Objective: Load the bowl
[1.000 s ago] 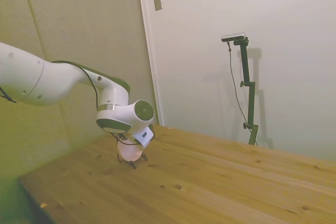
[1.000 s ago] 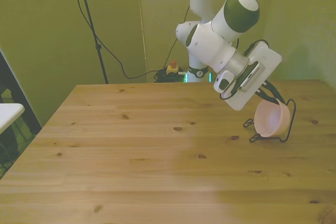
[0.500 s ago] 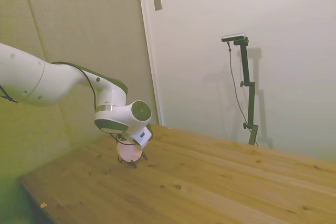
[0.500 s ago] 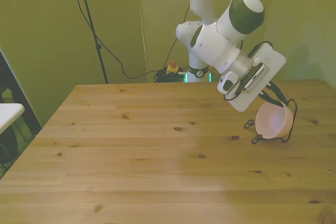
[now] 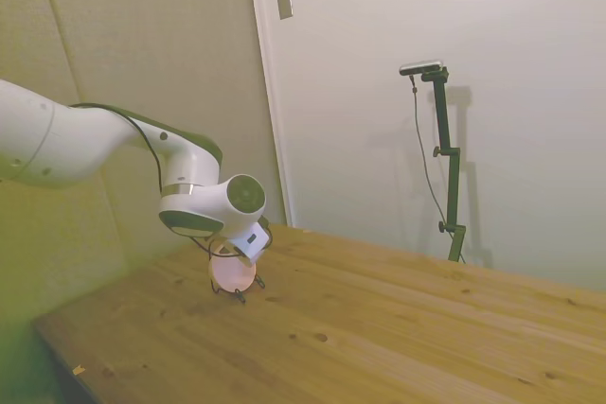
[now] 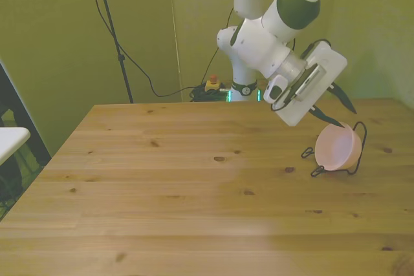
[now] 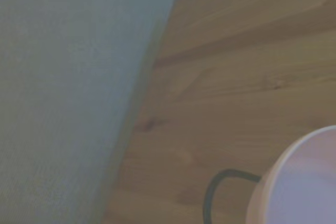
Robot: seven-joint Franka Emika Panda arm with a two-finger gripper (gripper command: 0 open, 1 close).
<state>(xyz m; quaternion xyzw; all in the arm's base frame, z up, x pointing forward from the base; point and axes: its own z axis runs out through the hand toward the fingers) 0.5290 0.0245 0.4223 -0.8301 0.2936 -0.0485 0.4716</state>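
bare table (image 6: 162,179) beside bowl (image 6: 336,148), seemingly near edge.

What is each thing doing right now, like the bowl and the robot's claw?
bowl: tipped on its side, propped in the wire stand, nothing inside that I can see.
wire stand: standing on the table, cradling the bowl.
gripper: open, fingers spread just above the bowl's rim, holding nothing.
table: bare wood except for the stand and bowl.
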